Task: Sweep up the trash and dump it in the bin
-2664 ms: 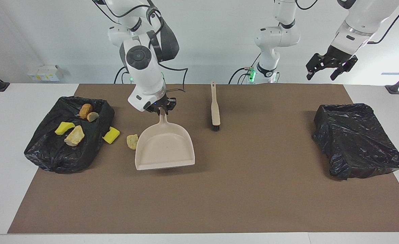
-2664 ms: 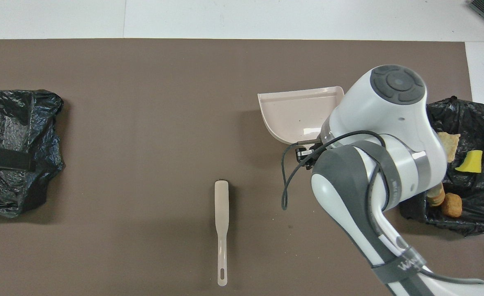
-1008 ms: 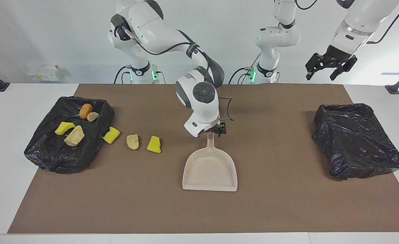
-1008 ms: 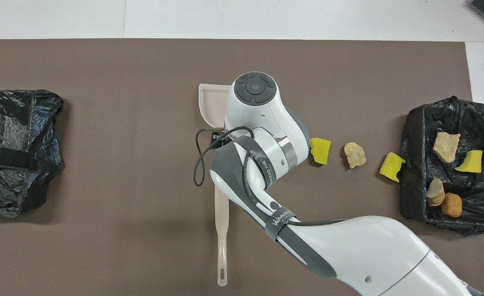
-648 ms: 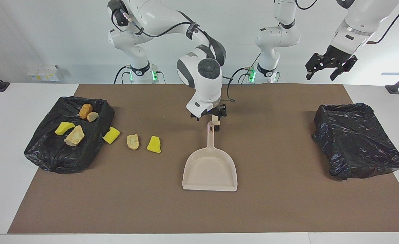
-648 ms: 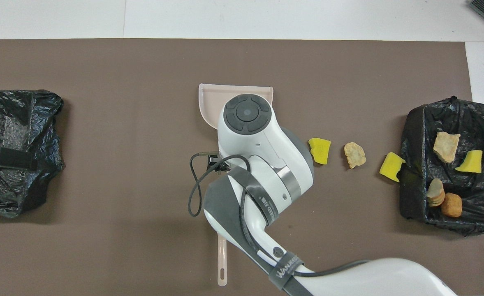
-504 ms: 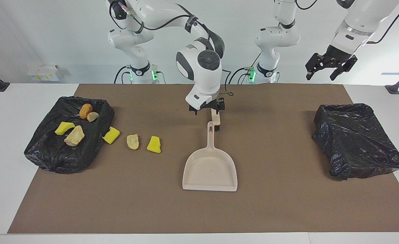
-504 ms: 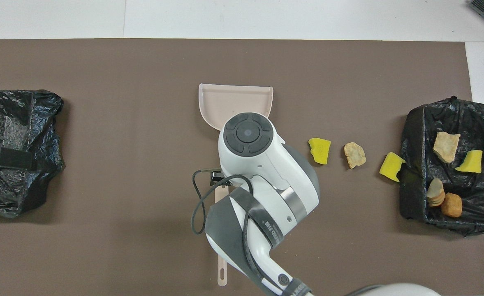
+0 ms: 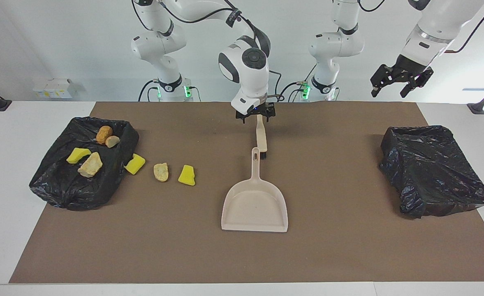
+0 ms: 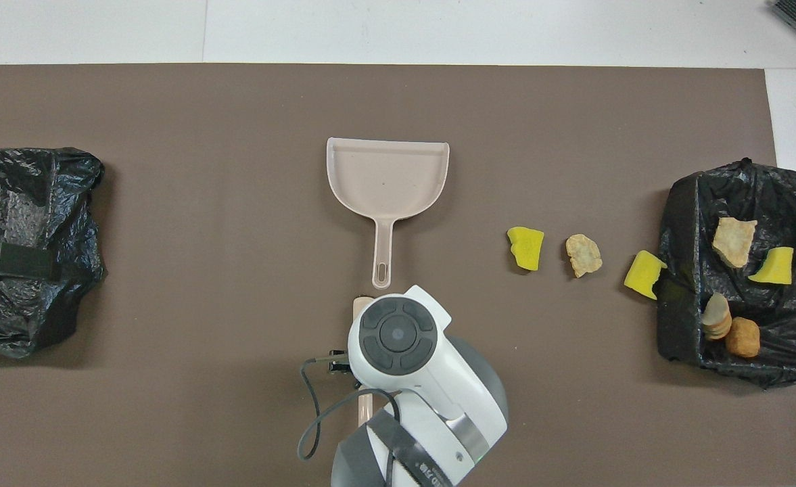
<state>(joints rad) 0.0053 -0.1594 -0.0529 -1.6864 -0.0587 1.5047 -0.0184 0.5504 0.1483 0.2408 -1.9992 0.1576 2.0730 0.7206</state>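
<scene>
Right arm bent over the middle of the table, wrist pointing straight down; right gripper (image 9: 255, 116) poised over the handle of the brush (image 9: 261, 137), fingers spread apart and holding nothing; whether they touch the handle cannot be told. Left arm waits raised above its own end of the table; left gripper (image 9: 402, 82) open and empty, over the table edge near the second black bag (image 9: 433, 170).

Dustpan (image 9: 255, 203): smooth beige plastic, flat tray with a low rim and a slim handle ending in a slotted hole; it lies flat at mid-table, handle toward the robots, its tip just beside the bristle end of the brush. Brush: narrow beige handle, dark bristles.

Trash: seven small lumps; three lie in a row on the brown mat (image 9: 184, 255), between the dustpan and the trash bag (image 9: 69, 185) at the right arm's end: a porous yellow sponge chunk (image 9: 187, 175), a rough tan bread-like piece (image 9: 161, 172), and another yellow sponge chunk (image 9: 135, 163) touching the bag. Four lumps rest on the crinkled, glossy black bag.
</scene>
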